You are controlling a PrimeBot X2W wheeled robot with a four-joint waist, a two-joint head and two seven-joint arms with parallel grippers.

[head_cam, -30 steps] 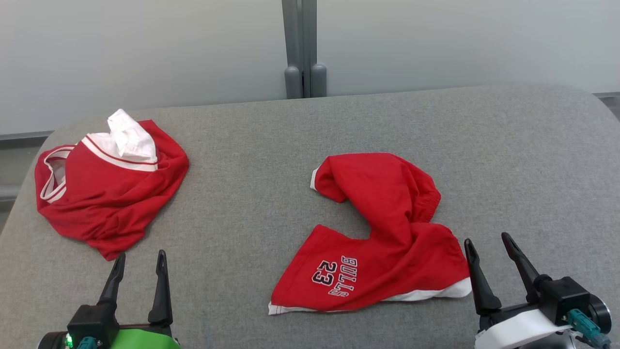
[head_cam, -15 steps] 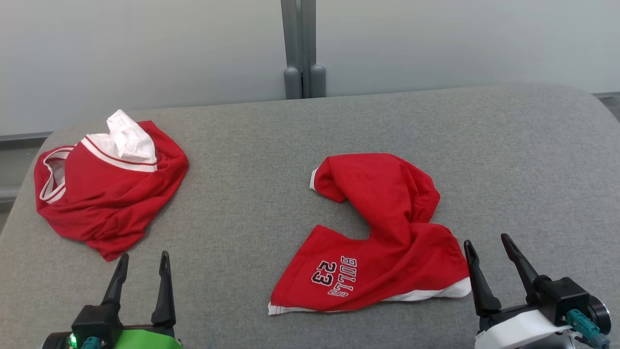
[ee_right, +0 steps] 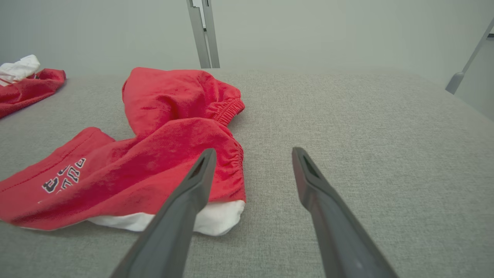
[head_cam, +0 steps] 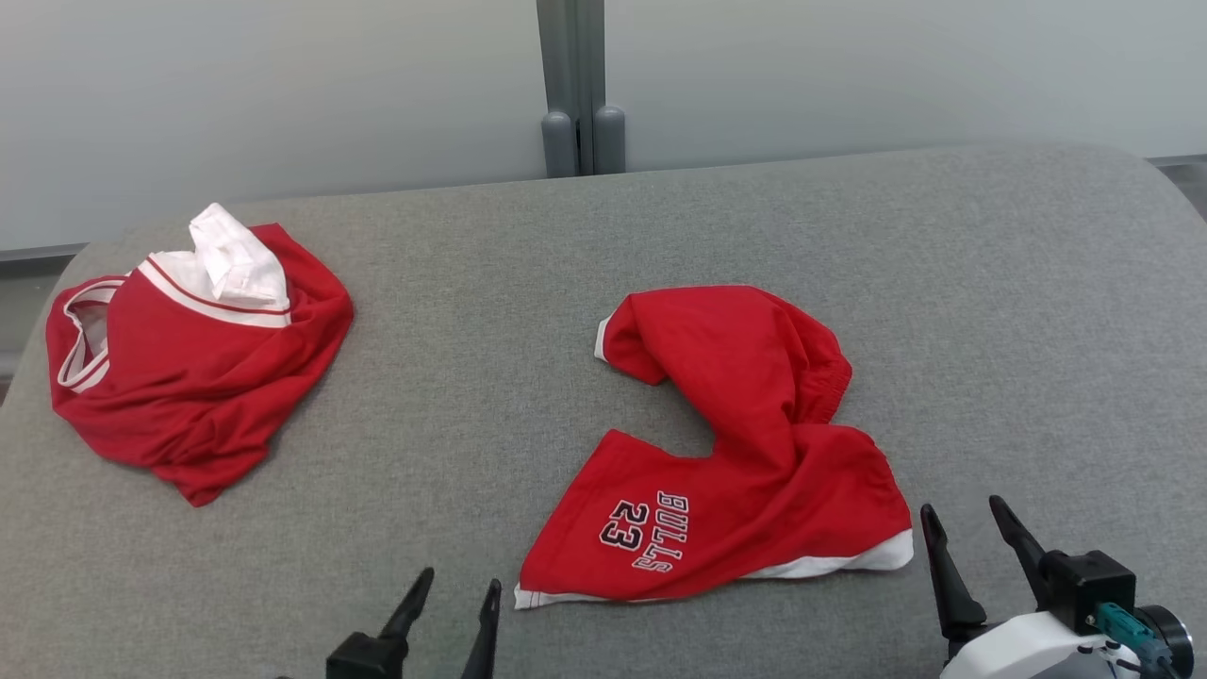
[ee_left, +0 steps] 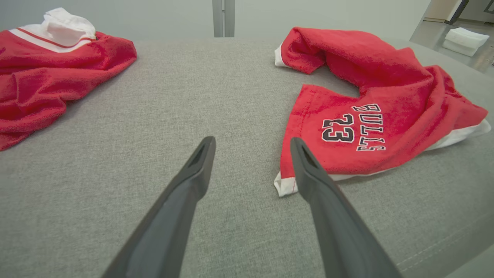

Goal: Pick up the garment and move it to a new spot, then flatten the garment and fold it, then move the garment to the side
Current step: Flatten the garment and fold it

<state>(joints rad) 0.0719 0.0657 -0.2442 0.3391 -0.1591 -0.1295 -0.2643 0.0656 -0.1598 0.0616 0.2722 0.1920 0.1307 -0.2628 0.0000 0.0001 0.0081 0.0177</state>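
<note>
Hovering before pickup, left gripper [head_cam: 462,577] and right gripper [head_cam: 960,505] parted and empty, needing pinches along the near hem of the red shorts [head_cam: 754,396].

A grey fabric surface [head_cam: 471,311] carries twisted red shorts [head_cam: 754,471] mid-right and a crumpled red garment [head_cam: 189,396] at left

a crumpled red-and-white jersey [head_cam: 189,377] lies at ten o'clock on the grey padded surface [head_cam: 990,311]; a grey double post [head_cam: 572,94] stands at twelve o'clock behind it.
</note>
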